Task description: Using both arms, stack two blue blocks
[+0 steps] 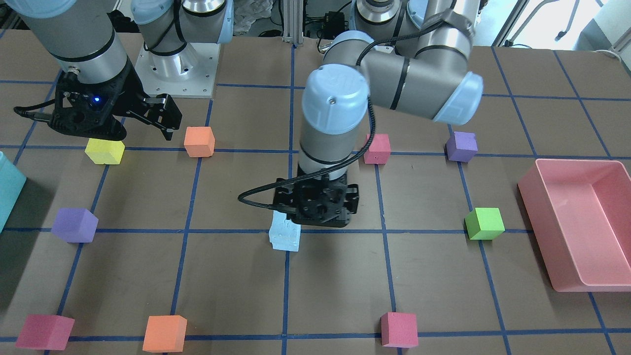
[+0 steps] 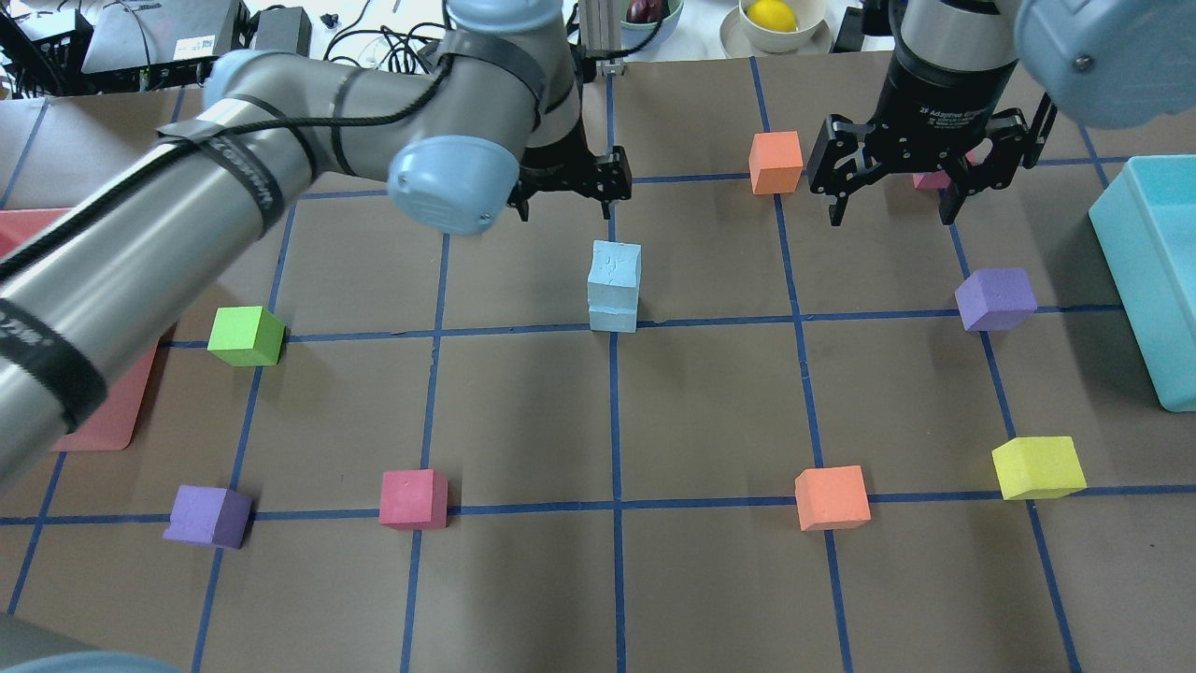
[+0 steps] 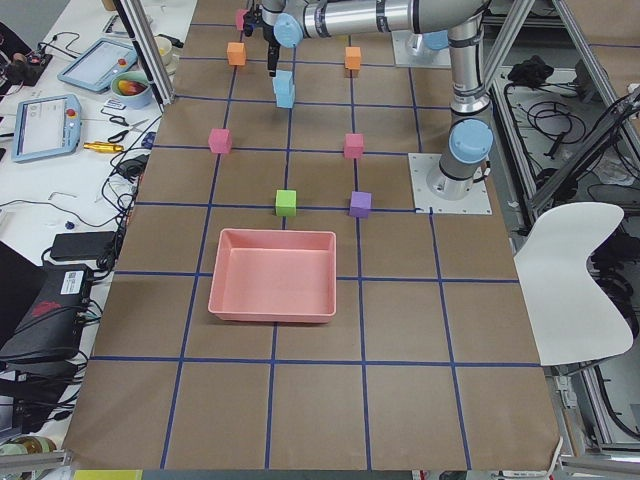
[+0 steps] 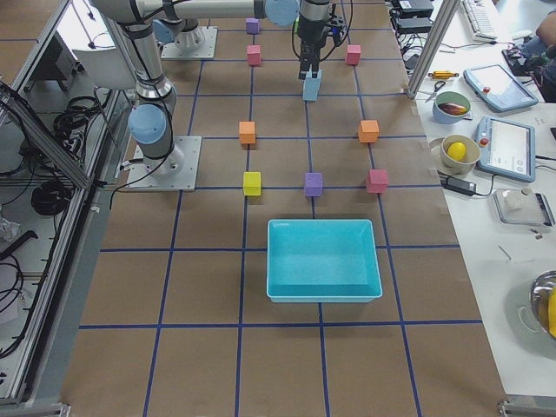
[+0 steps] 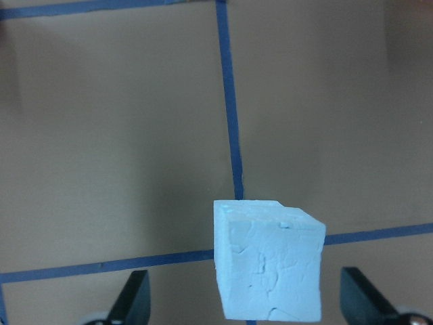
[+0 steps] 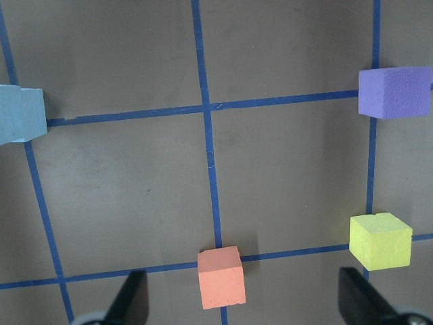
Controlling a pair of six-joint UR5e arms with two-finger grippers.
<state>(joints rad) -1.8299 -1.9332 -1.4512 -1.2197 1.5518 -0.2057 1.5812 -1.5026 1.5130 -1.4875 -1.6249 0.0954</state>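
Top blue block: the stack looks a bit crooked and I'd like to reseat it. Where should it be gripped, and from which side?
Take the top blue block by two opposite side faces, coming straight down from above. Its four sides are flat and free, while its underside rests on the lower blue block. Keep the jaws above the seam so that the lower one probably stays put.

From across the table, the left gripper (image 1: 318,207) covers the upper corner of the blue blocks (image 1: 285,237). Seen from overhead, the right gripper (image 2: 892,217) hides most of a pink cube (image 2: 930,179). The teal bin (image 2: 1121,280) runs off the right edge there.
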